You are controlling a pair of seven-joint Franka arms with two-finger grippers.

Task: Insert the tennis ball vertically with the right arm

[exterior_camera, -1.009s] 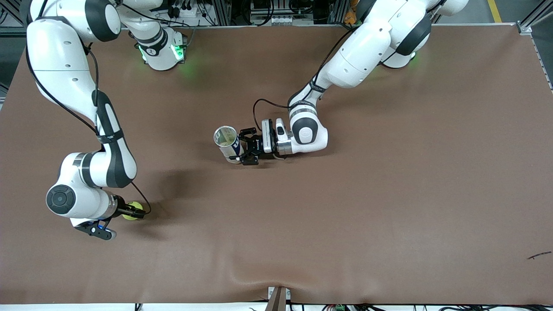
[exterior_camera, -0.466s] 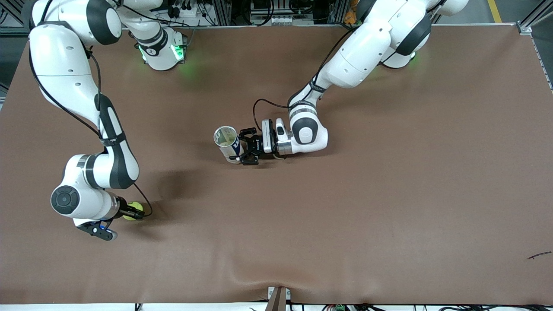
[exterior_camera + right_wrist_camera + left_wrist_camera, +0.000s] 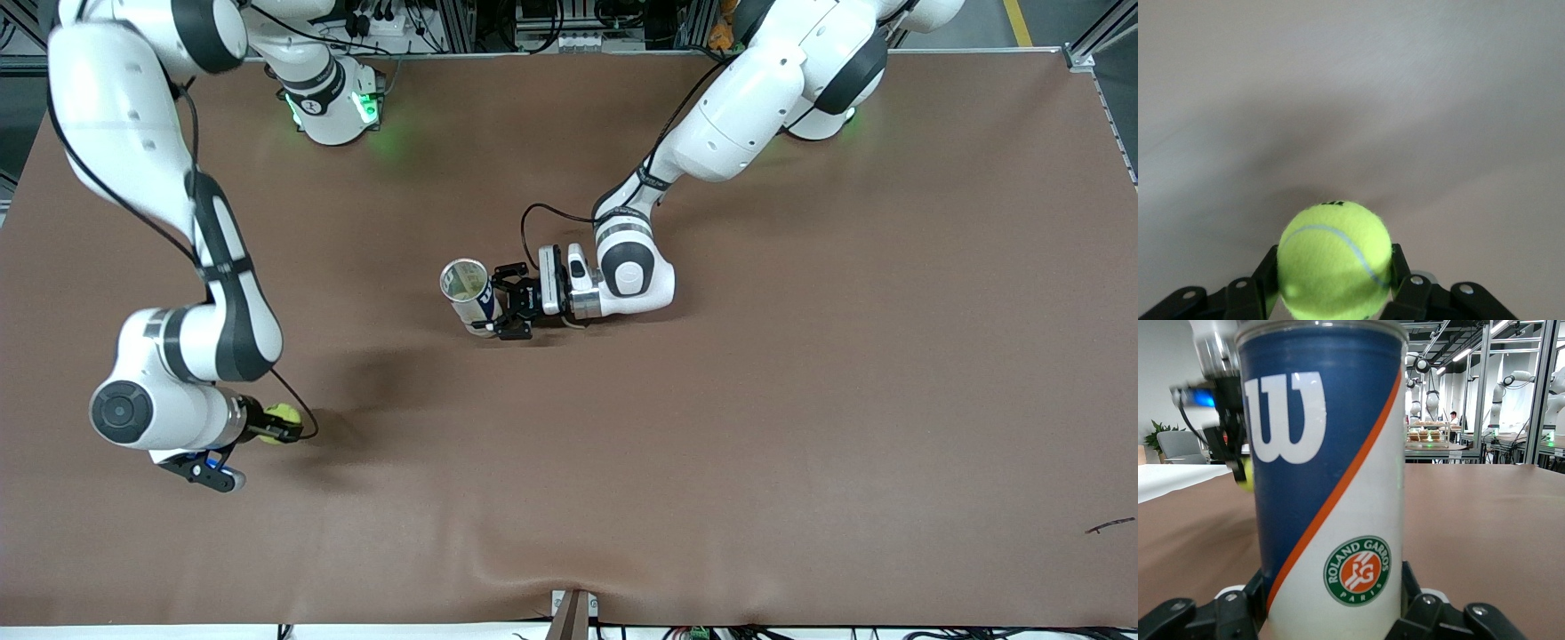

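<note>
So the right end effector (image 3: 286,425) is clamping the tennis ball (image 3: 283,414) between its fingers, low over the worktop (image 3: 800,400) toward the right arm's end of it; in the right wrist view the ball (image 3: 1335,260) is sitting snug between the two black fingers (image 3: 1401,267). Meanwhile the left end effector (image 3: 508,307) is gripping the ball can (image 3: 468,296) around its lower body near the middle of the worktop, holding it upright with the open mouth facing up. The left wrist view is showing the can's (image 3: 1328,473) blue and white label dead centre, fingers (image 3: 1421,613) pressing in on both sides. The key bit: the can is standing well apart from the ball, off toward the left arm's end, and its long axis is pointing straight up. That probably means the right arm is going to need to lift the ball higher than the rim, carry it across until it's over the opening, then drop it straight down. Any sideways offset and it's likely clipping the rim.
</note>
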